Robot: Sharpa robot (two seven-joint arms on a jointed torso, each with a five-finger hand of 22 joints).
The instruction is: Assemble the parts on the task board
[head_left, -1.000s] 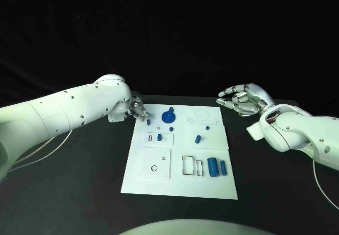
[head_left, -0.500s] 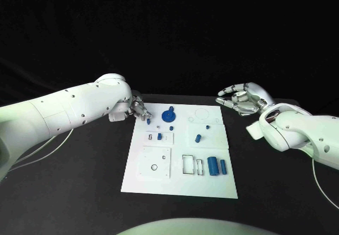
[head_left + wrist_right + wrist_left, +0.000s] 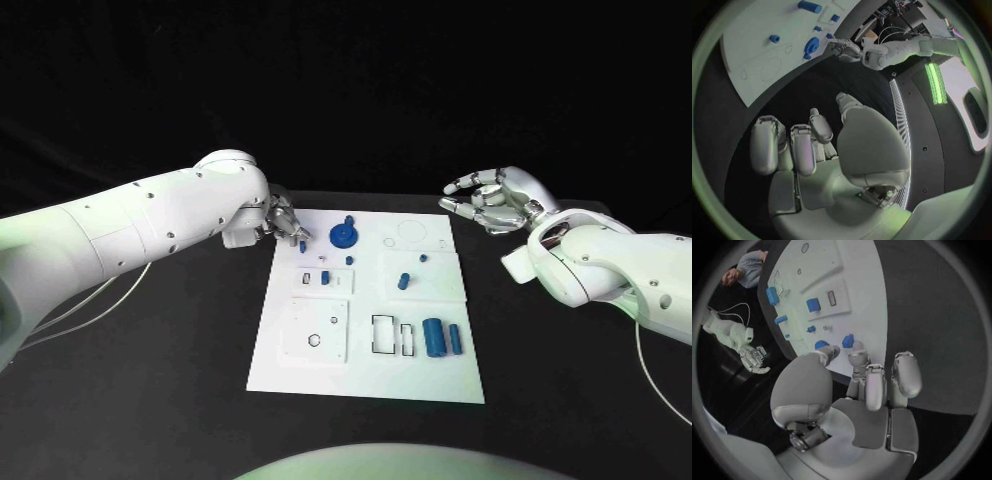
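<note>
Right hand (image 3: 493,201) slightly raised (fingers curled, empty); left hand (image 3: 277,224) fingers just above small blue part (image 3: 303,244), axis unclear.

The counter (image 3: 159,380) is lying black under everything — a dark, matte top, stretching out to both sides and toward the near edge. A thin pale cable (image 3: 87,310) is trailing across it on the left, curving off toward the picture's edge. Another thin cable (image 3: 652,370) is running along the counter's right side. Behind the counter a black backdrop (image 3: 346,90) is hanging — plain and unlit, closing off the far side.
</note>
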